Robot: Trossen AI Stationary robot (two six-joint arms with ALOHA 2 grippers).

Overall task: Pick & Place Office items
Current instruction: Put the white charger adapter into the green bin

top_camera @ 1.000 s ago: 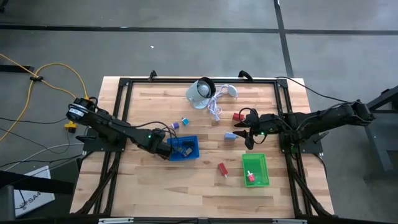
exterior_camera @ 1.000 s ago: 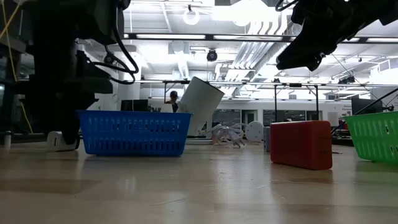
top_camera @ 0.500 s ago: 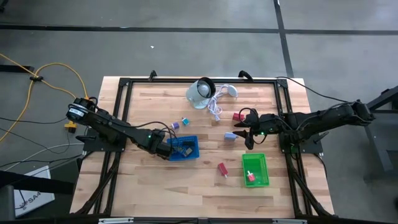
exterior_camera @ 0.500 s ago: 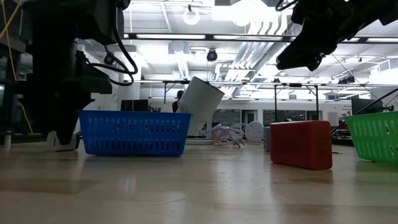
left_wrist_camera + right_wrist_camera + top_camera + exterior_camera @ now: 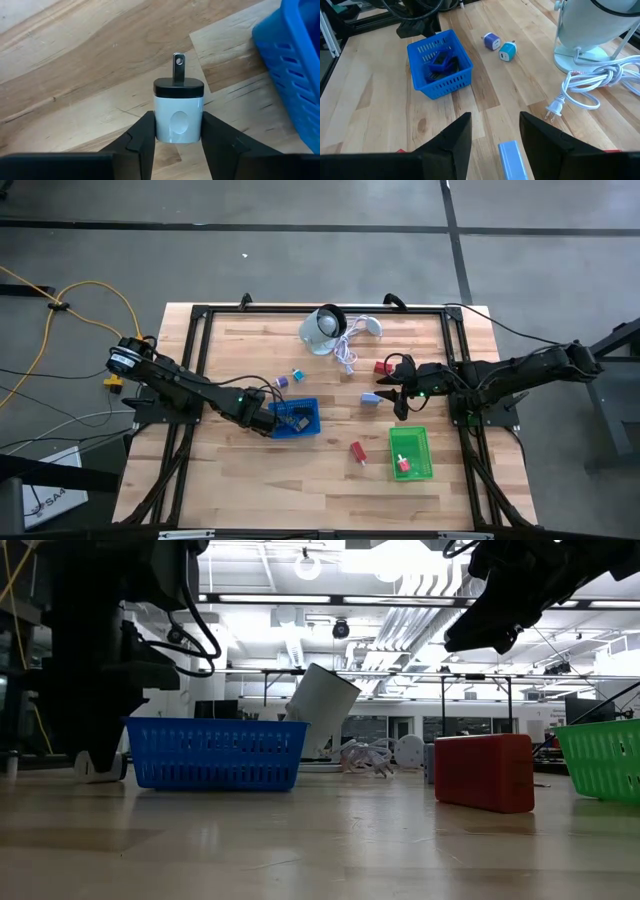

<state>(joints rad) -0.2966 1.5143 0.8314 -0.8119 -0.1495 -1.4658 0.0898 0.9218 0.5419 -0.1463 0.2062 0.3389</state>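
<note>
Left gripper [image 5: 177,145] has just drawn in from wide apart; both fingers now touch the sides of a white plug adapter [image 5: 178,114], so the pick looks started, lift not yet done. Adapter sits on the tabletop [image 5: 85,75] between the fingers, long axis running straight ahead of the gripper, black end and prong pointing away. Blue basket [image 5: 295,65] just beside. Right gripper [image 5: 495,132] hangs open, pale blue block [image 5: 512,160] below between its fingers
</note>
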